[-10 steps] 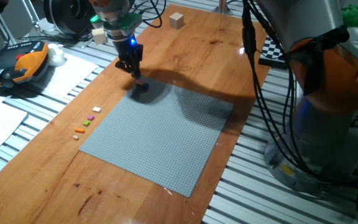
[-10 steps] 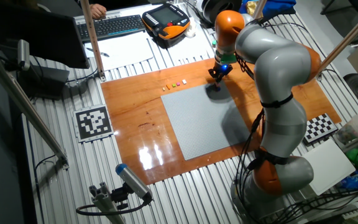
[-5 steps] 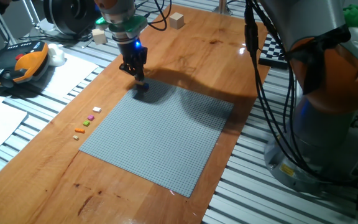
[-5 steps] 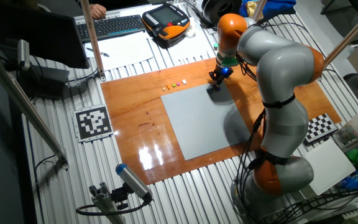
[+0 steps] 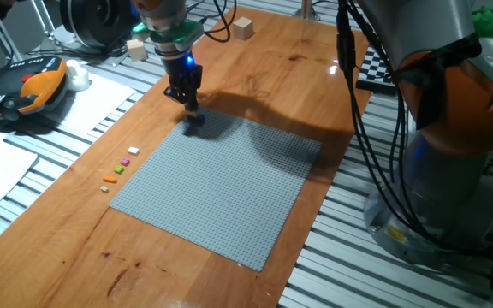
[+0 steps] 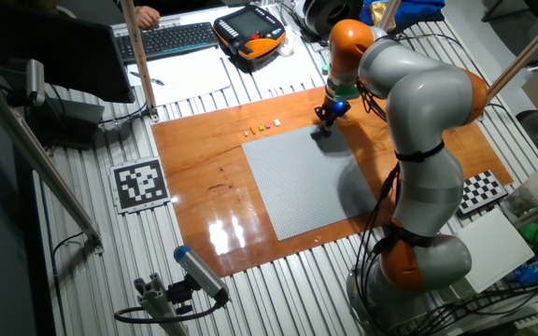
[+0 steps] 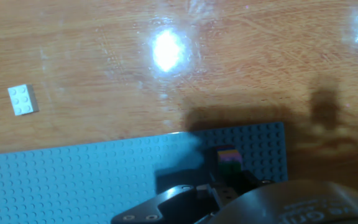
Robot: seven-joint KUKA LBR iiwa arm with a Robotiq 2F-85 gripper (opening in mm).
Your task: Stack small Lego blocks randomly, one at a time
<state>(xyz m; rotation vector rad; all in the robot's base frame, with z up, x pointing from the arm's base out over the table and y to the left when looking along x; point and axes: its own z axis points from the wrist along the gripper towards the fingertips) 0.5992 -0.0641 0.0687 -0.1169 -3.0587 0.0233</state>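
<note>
- Directly below the end effector [image 5: 193, 109], at the far corner of the grey baseplate [image 5: 221, 184], sits a small stack of Lego blocks [image 7: 229, 157].
- Whether its fingers grip anything, I cannot tell.
- Spare blocks [image 5: 120, 168] lie well left on the worktop [image 5: 298, 77].

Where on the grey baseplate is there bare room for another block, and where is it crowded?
Nearly all the baseplate is bare, from the loose blocks beside one edge across to the far edges. Only the corner under the gripper, with the small stack, is crowded.
</note>
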